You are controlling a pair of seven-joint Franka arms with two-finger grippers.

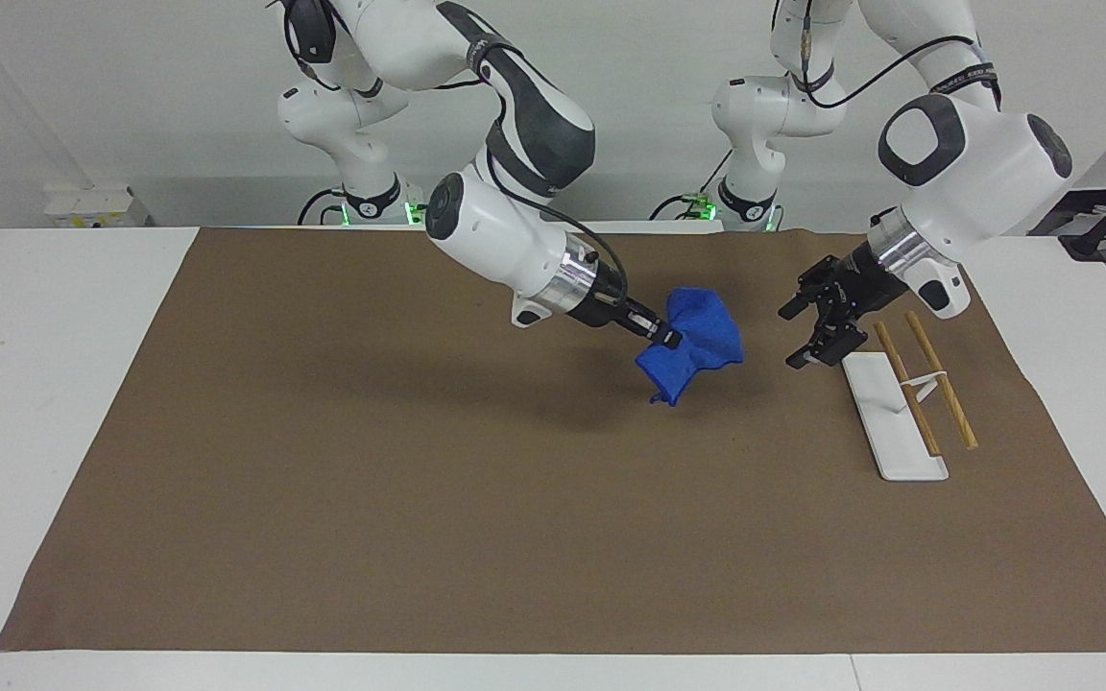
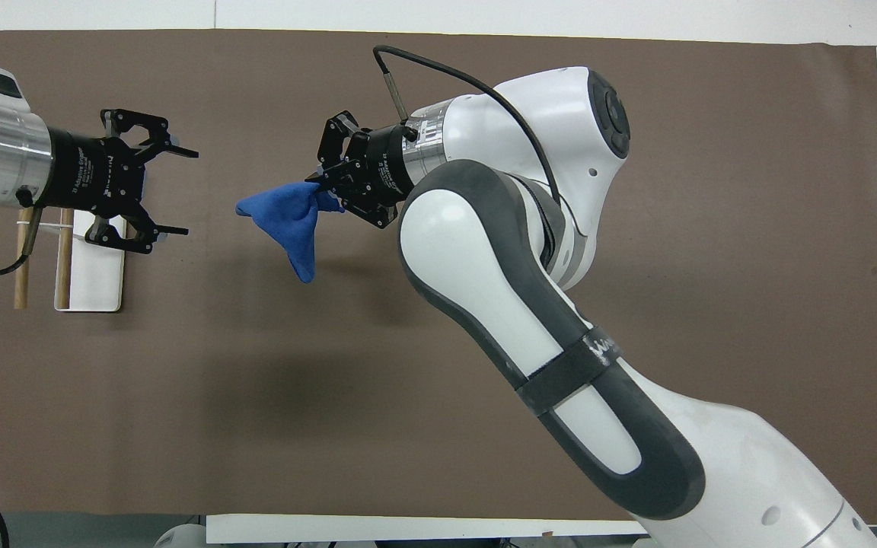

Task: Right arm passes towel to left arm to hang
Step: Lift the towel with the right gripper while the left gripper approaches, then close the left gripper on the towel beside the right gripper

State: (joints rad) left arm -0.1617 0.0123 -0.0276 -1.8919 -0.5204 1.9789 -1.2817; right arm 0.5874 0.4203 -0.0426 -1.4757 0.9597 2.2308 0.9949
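Here, the right gripper (image 1: 666, 338), jaws clamped on the towel (image 1: 697, 344), holds it over the mat (image 1: 419, 499). Beside it, the left gripper (image 1: 801, 336), jaws apart, hangs apparently above the rack (image 1: 894, 422) of two wooden rods (image 1: 942, 393). Between towel and left gripper lies open air.

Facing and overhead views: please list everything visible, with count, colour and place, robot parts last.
towel: one, royal blue, hanging bunched in the air over the mat, held by the right pincer.
rack: one, white base with two wooden rods, on the mat toward the left arm's end.
mat: one, brown, covering the table.
table: one, white.
right pincer: one, black, shut on the towel.
left pincer: one, black, open, over the mat beside the rack, facing the towel.
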